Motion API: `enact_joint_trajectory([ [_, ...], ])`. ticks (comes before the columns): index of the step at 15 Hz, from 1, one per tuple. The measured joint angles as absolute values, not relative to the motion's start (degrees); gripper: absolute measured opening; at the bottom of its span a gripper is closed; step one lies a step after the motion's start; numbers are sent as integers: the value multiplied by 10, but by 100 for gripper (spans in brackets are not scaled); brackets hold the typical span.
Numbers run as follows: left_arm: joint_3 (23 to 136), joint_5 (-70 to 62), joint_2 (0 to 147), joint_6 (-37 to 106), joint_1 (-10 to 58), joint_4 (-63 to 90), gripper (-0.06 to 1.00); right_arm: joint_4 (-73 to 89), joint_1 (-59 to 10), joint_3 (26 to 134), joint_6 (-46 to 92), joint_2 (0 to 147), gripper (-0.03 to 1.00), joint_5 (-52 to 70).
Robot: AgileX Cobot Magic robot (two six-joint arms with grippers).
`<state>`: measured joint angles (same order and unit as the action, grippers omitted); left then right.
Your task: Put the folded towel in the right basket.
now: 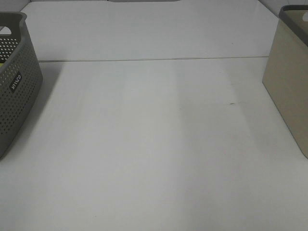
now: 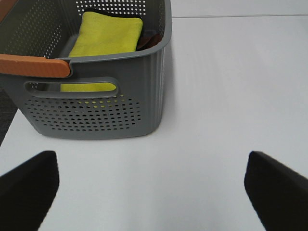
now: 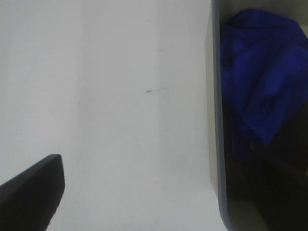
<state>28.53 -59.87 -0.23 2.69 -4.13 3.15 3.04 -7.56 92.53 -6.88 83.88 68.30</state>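
Note:
The folded yellow towel [image 2: 106, 36] lies inside the grey perforated basket [image 2: 96, 113], on top of something dark. That basket also shows at the left edge of the exterior high view [image 1: 17, 91]. The right basket [image 1: 288, 91] is beige and stands at the right edge. In the right wrist view its rim [image 3: 215, 120] shows, with a crumpled blue cloth [image 3: 262, 91] inside. My left gripper [image 2: 151, 192] is open and empty, a short way in front of the grey basket. My right gripper [image 3: 154, 192] is beside the beige basket. Both of its fingers [image 3: 31, 190] show, set wide. Neither gripper shows in the exterior high view.
The white table [image 1: 154, 144] lies between the two baskets, with a seam [image 1: 154, 59] across its far part. The grey basket has an orange handle [image 2: 33, 66] and a cut-out grip [image 2: 72, 87].

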Motion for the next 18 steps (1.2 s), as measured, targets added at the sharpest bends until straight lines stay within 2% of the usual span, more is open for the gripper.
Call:
enact_joint_trajectory([
  [5, 285, -599, -2, 27, -41, 32, 97, 29, -76, 657, -72, 560, 97, 646],
  [7, 285, -599, -2, 27, -41, 32, 97, 29, -76, 595, -68, 481, 97, 646],
  [8, 285, -599, -2, 27, -41, 32, 97, 29, -76, 520, -58, 359, 97, 646],
  [12, 285, -599, -2, 27, -41, 32, 97, 29, -76, 392, 19, 144, 97, 626],
  [16, 285, -599, -2, 27, -41, 32, 97, 32, -76, 313, 49, 10, 97, 591],
  [18, 285, -599, -2, 27, -41, 32, 97, 35, -76, 292, 49, -2, 97, 603],
])
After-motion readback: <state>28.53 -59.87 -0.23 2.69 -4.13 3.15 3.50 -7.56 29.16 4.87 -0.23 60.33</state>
